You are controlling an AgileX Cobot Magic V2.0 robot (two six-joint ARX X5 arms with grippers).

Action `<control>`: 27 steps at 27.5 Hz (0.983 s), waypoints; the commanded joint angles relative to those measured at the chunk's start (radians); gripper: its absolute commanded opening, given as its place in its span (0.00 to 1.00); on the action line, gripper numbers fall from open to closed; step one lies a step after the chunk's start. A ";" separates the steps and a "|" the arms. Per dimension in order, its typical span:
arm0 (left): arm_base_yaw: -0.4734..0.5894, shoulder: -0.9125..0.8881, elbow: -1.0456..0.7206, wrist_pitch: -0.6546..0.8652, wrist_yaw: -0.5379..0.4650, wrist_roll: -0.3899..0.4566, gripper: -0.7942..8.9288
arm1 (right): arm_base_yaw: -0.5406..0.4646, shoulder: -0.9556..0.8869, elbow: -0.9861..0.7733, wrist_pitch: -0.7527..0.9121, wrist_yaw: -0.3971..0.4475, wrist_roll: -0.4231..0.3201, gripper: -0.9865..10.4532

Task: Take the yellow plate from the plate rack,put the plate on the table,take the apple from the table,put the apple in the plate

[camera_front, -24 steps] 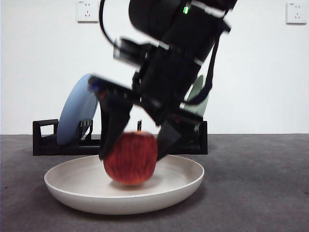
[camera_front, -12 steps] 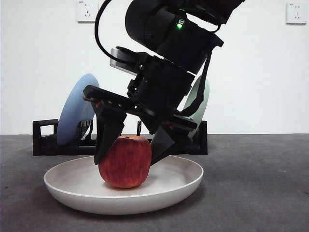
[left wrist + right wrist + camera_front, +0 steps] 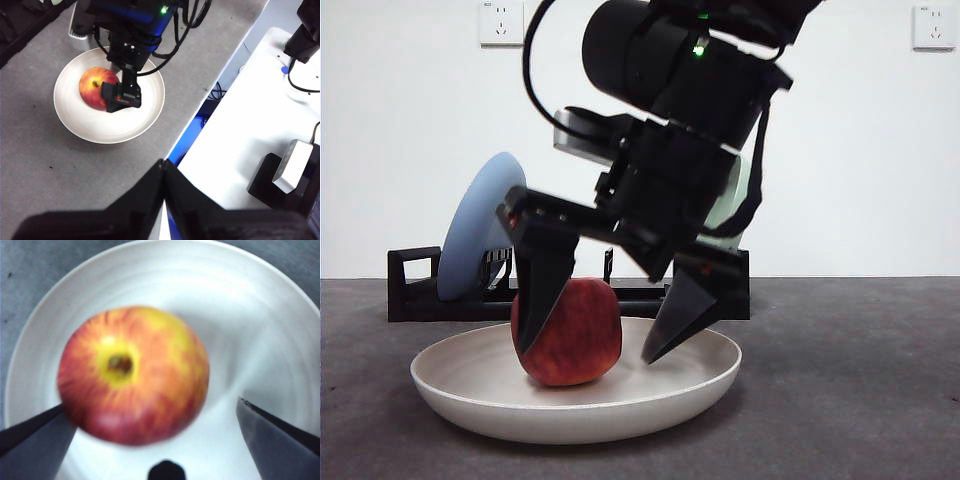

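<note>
One red apple (image 3: 567, 332), streaked yellow around the stem pit, resting in the yellow plate (image 3: 576, 385) between the spread fingers of the right gripper (image 3: 603, 320). One fingertip (image 3: 533, 322) against or just in front of the apple's side, covering a strip of it; contact hard to confirm. Other fingertip (image 3: 672, 335) well clear of the fruit, with bare plate showing in the gap. Seen from the right wrist, apple (image 3: 132, 374) slightly blurred and nearer one finger than the other, plate (image 3: 250, 315) rim cut off at the frame edges.

Right arm dropping in from above, big and dark, wrist tilted so the fingers slant down into the plate. Green status light glowing on the housing. Bulk of the arm hiding the middle of the plate rack (image 3: 415, 290) on the table (image 3: 860, 380) behind, and most of a pale green plate (image 3: 744, 200) standing in it. Blue plate (image 3: 480, 235) upright in the rack, partly visible beside the near finger.

Left gripper (image 3: 163, 172) held high and well away, fingers pressed together to a point, looking down on the plate (image 3: 85, 127), the apple (image 3: 92, 87) and the table edge. Right gripper (image 3: 121, 95) half covering the apple from that angle.
</note>
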 commanded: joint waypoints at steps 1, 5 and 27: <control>0.002 -0.002 -0.002 0.005 -0.008 0.013 0.08 | 0.002 -0.070 0.030 -0.040 0.000 -0.016 0.64; 0.002 -0.003 -0.002 0.005 -0.032 0.012 0.08 | 0.002 -0.177 0.033 -0.117 -0.001 -0.022 0.64; 0.002 0.008 -0.002 0.177 -0.055 0.004 0.08 | 0.002 -0.939 0.034 -0.681 0.138 -0.012 0.09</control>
